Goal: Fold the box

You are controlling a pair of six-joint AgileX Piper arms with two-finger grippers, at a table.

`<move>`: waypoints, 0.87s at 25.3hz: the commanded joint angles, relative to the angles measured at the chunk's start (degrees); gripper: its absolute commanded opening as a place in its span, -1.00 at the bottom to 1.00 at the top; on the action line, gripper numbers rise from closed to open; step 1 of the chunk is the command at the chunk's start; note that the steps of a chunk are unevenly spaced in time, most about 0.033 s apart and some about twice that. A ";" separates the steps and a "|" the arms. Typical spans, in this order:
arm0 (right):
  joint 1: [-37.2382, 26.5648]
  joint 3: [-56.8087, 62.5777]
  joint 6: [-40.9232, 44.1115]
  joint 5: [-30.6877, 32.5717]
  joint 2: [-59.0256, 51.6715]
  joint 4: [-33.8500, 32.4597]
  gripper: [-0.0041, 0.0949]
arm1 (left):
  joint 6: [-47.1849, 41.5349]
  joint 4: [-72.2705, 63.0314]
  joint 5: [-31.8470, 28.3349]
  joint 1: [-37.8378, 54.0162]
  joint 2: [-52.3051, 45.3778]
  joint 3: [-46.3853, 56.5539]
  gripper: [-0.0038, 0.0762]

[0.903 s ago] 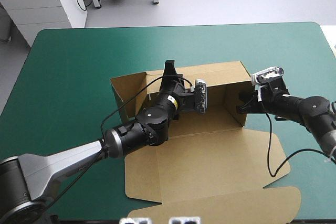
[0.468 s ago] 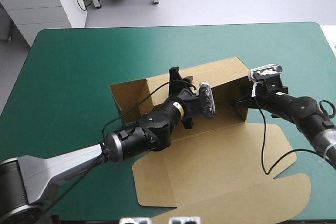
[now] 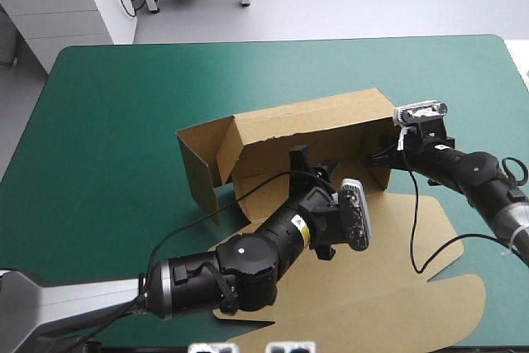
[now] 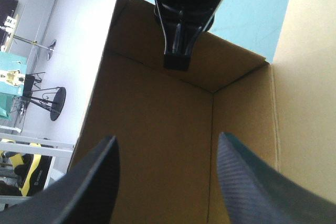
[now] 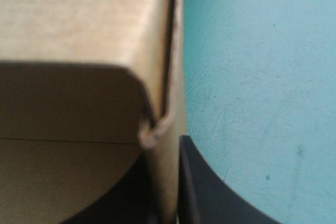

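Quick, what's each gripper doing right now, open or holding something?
Left gripper: open, holding nothing.
Right gripper: shut on the box, at its right end wall.

So the table point(image 3: 107, 121) had its teal-green cover on, and the only thing sitting directly on it was the brown box point(image 3: 314, 126), roughly mid-table. The box stood half built: long back wall up, both end walls up, the left one swung a bit outward. Its lid point(image 3: 388, 287) lay flat on the cover on the box's near side, stretching toward the table's near edge. Bare teal-green showed beyond the box, left of it and right of it, widest to its left.
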 commanded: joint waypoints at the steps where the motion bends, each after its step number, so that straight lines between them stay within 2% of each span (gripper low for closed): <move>1: 0.29 -1.56 1.04 0.22 -1.39 1.58 -0.91 | -2.42 1.74 4.79 -2.79 -3.21 -1.56 -0.02; 3: 0.29 -1.56 1.04 0.22 -1.39 1.22 -0.91 | -2.51 2.23 5.70 -3.02 -4.33 -1.56 -0.38; 4: 0.29 -1.56 1.04 0.36 -1.39 0.74 -0.91 | -2.51 2.70 5.70 -2.79 -5.67 -1.92 -0.88; 10: 0.29 -1.60 2.85 1.38 -1.49 -1.22 -0.91 | -3.85 6.31 6.99 0.68 -10.59 -5.99 -0.91; 15: 0.29 -4.01 6.70 6.17 -1.86 -2.60 -0.91 | -3.85 4.03 7.54 11.52 -14.01 -11.26 -0.91; 16: 0.29 -5.19 8.56 7.03 -1.87 -4.11 -0.91 | -3.85 2.96 7.54 13.86 -14.40 -12.11 -0.91; 17: 0.29 -8.23 14.94 9.83 -1.87 -9.07 -0.91 | -3.85 0.31 7.54 20.25 -15.52 -13.85 -0.91; 18: 0.29 -9.63 17.81 11.48 -1.87 -11.40 -0.91 | -3.85 -1.05 7.43 22.90 -15.91 -14.27 -0.91; 19: 0.29 -13.24 24.45 15.87 -1.87 -16.94 -0.91 | -3.85 -4.40 7.43 29.59 -16.67 -14.99 -0.91; 22: 0.29 -20.01 34.23 24.00 -1.87 -23.80 -0.91 | -2.96 -12.32 6.41 42.09 -17.54 -15.05 -0.91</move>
